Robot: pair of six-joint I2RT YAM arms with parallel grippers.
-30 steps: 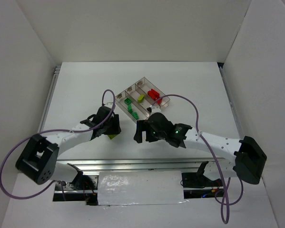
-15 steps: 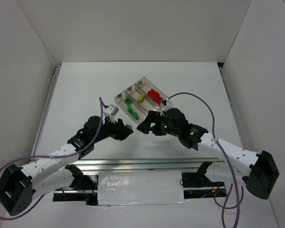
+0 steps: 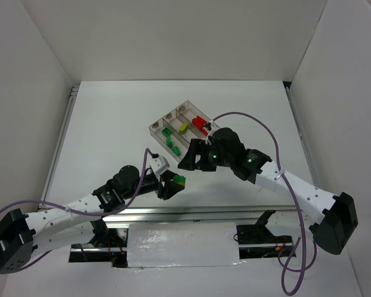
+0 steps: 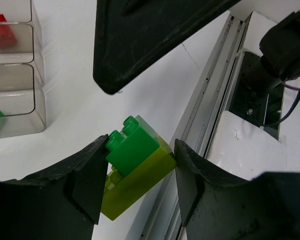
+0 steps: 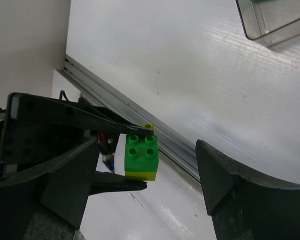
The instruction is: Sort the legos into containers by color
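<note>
While my left gripper (image 4: pixel 139 155) hangs in the air on the near-left side of the tray (image 3: pixel 152 127), well apart from it and close to the metal rail (image 4: pixel 205 100) at the table's (image 3: pixel 111 124) near edge, its jaws are pinching a two-piece stack. A green brick (image 4: pixel 132 145) sits studs-up on a yellow-green brick (image 4: pixel 139 182), and my fingers (image 4: pixel 84 175) press the stack from both sides. The stack is tilted and off the table. To its right, between the stack and the tray, my right gripper (image 5: pixel 147 150) hangs just off the tray's near corner with its jaws spread wide. From that wrist the stack shows in the gap between the two fingers, which touch nothing. Seen from above, the tray lies at an angle beyond both grippers. Its left compartment (image 3: pixel 160 129) holds dark green bricks (image 3: pixel 171 143), strung along its length. Its middle compartment (image 3: pixel 176 121) holds a lone yellow-green piece (image 3: pixel 183 128), and its right compartment (image 3: pixel 191 113) holds red bricks (image 3: pixel 200 122) bunched together. My right arm crosses in front of the tray's near end, so I cannot tell what lies in that part.
</note>
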